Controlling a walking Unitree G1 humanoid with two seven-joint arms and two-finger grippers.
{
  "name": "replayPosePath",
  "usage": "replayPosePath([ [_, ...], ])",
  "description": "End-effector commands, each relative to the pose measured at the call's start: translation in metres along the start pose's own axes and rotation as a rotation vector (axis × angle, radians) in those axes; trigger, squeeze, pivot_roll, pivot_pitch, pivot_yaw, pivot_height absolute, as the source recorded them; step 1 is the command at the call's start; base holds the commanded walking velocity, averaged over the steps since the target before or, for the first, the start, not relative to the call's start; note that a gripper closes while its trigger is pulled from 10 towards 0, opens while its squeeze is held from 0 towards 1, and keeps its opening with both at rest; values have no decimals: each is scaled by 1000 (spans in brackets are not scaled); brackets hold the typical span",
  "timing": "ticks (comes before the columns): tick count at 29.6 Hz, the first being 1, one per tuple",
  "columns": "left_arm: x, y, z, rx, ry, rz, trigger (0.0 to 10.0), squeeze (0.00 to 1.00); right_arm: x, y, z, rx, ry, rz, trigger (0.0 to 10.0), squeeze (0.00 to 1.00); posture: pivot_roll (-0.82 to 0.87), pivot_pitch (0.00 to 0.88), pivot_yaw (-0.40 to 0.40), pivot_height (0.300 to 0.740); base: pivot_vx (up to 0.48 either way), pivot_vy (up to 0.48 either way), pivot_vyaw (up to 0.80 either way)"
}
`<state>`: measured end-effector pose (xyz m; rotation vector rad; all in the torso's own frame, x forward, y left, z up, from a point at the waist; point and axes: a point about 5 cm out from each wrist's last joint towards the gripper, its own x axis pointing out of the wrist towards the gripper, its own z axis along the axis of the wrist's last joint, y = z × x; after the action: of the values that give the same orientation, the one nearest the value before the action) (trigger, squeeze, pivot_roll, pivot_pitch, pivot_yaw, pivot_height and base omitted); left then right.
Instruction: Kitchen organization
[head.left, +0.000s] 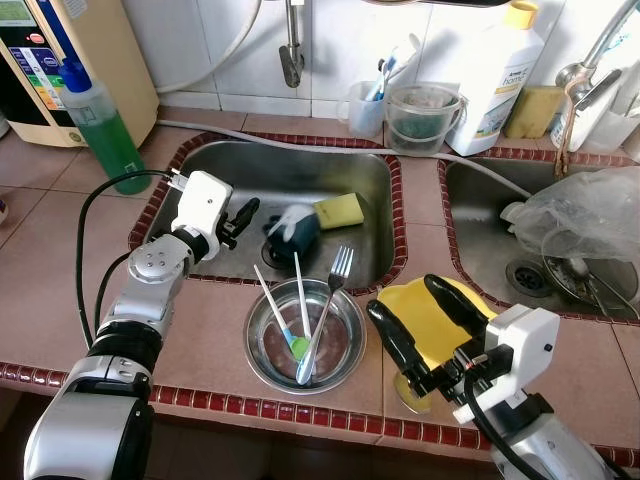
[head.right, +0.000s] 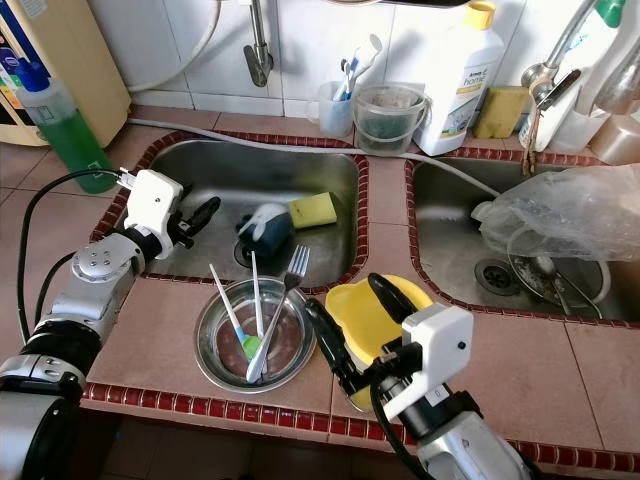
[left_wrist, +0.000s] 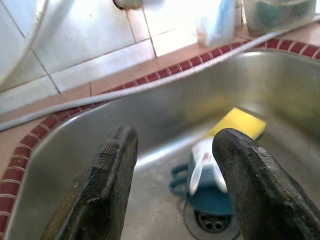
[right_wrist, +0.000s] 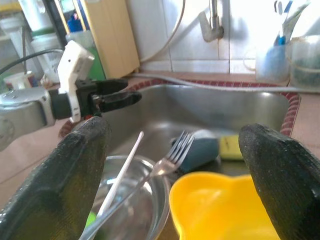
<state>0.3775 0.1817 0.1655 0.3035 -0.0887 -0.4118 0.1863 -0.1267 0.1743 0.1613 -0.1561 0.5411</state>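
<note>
Black jaws of the right gripper (head.left: 418, 318) spread wide apart, straddling the yellow bowl (head.left: 432, 320) without clamping it, near the front edge of the tiled surface (head.left: 60, 270). Just beside the bowl, toward the left: steel bowl (head.left: 262, 352) carrying a fork (head.left: 330, 305), tines up over the rim, plus two white sticks, one with a green tip (head.left: 298, 346). Over at the left sink (head.left: 370, 205), left gripper (head.right: 202, 215) hovering above the basin's left rim, jaws parted, nothing between them. Down by the drain, blue-and-white mug (left_wrist: 206, 177) touching a yellow sponge (head.left: 340, 209). Green soap bottle (head.left: 104, 130) upright at the sink's back-left corner; white detergent bottle (head.left: 504, 75) against the wall tiles.
</note>
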Motion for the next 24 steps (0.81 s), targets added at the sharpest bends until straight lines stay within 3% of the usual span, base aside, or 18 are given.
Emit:
replayPosePath([
  [1,0,7,9,-6,-32,18,10000,1000,2,-4,1,-7,-16,-24,10000,0,-227,135,58,740,0,0,0],
  [7,-5,2,12,-69,-76,63,10000,1000,20,-10,5,-42,-84,-67,10000,0,-203,119,52,740,0,0,0],
  [8,-5,1,13,-77,-85,67,10000,886,23,-12,6,-52,-96,-81,10000,0,-196,115,46,740,0,0,0],
  [9,-7,-2,15,-87,-101,74,10000,0,30,-16,6,-61,-113,-101,10000,0,-186,108,46,740,0,0,0],
  [15,-12,-8,22,-112,-130,103,10000,0,47,-21,8,-63,-149,-118,10000,0,-152,95,32,740,0,0,0],
  [18,-24,-11,31,-140,-148,156,10000,0,58,-33,9,-86,-189,-157,10000,0,-126,85,26,740,0,0,0],
  [24,-37,-17,33,-201,-196,215,10000,0,58,-42,5,-105,-185,-209,10000,0,-114,80,23,740,0,0,0],
])
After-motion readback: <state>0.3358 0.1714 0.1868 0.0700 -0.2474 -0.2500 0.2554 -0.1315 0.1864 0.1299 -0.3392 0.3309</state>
